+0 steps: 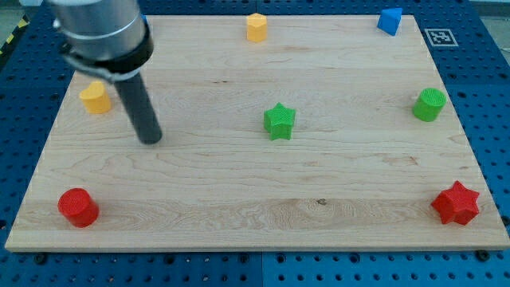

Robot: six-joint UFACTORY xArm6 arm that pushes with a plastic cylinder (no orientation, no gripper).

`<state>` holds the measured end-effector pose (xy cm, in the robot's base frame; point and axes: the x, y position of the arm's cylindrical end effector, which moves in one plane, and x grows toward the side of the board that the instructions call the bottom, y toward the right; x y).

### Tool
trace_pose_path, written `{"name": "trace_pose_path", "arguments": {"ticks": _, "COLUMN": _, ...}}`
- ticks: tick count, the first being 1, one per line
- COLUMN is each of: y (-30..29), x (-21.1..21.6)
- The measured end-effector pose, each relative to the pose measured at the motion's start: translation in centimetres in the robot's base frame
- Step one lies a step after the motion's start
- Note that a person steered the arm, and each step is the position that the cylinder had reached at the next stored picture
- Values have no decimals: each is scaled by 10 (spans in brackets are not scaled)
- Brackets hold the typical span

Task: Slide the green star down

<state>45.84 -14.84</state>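
Note:
The green star (280,121) lies near the middle of the wooden board (239,199). My tip (150,139) rests on the board well to the star's left, apart from it. The rod rises from the tip toward the view's top left, where the arm's grey end fills the corner. A yellow block (95,97) sits just to the left of the rod, not touching the tip.
A red cylinder (78,208) is at the bottom left. A red star (456,203) is at the bottom right. A green cylinder (429,104) is at the right edge. A blue block (390,21) and a yellow block (256,27) sit along the top edge.

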Motion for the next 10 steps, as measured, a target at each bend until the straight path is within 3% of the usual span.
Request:
{"name": "trace_pose_path", "arguments": {"ticks": 3, "y": 110, "x": -77}}
{"name": "trace_pose_path", "arguments": {"ticks": 4, "y": 177, "x": -74}}
{"name": "trace_pose_path", "arguments": {"ticks": 5, "y": 197, "x": -50}}
{"name": "trace_pose_path", "arguments": {"ticks": 7, "y": 183, "x": -38}}
{"name": "trace_pose_path", "arguments": {"ticks": 10, "y": 183, "x": 27}}
